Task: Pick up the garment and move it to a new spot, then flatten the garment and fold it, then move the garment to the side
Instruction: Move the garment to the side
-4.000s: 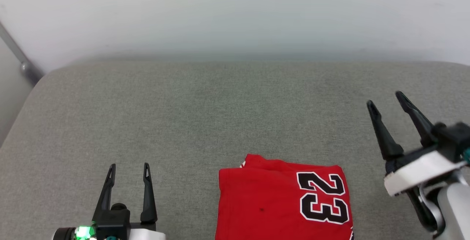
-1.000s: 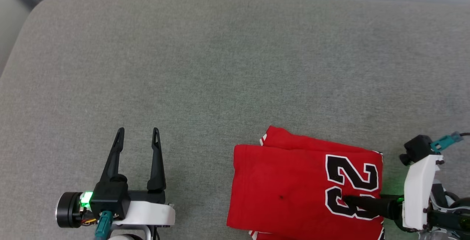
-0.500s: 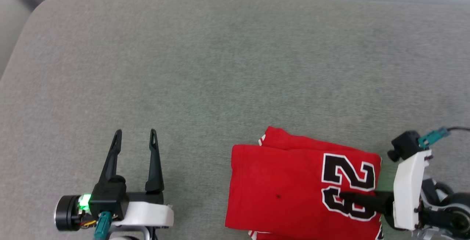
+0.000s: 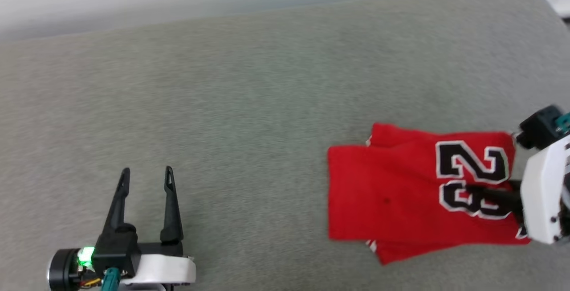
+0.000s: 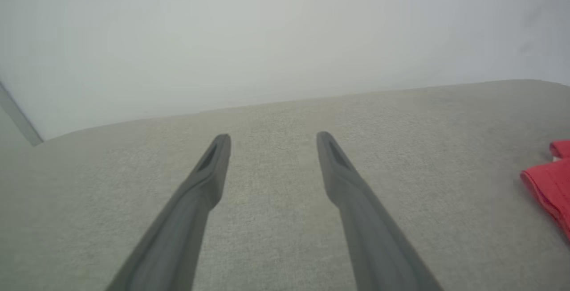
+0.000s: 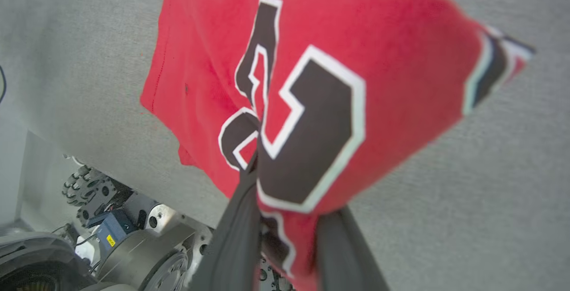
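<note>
Grey fabric cushion (image 4: 267,81) spans the head view, pale wall (image 5: 267,37) behind its far edge.

The garment (image 4: 392,197) sits on the right part of the cushion, folded into a rough rectangle, red side up, black "23" outlined in white near its right end. A lower layer pokes out past the near edge and the far-left corner (striped trim just visible there). From the left wrist view only its left edge (image 5: 550,184) shows, at the far right, low on the cushion.

Right gripper (image 4: 467,189) comes in from the right edge and is clamped on the garment's right end, at the lower digit. One dark finger lies on top of the cloth. In the right wrist view the fingers (image 6: 238,237) have cloth bunched between them, and the gripped end looks raised off the cushion and blurred; the far end hangs lower. Part of the robot's base (image 6: 133,237) shows below the cushion edge.

Left gripper (image 4: 147,170) is at lower left, well apart from the garment, fingers spread wide, nothing between them, hovering over bare cushion.
</note>
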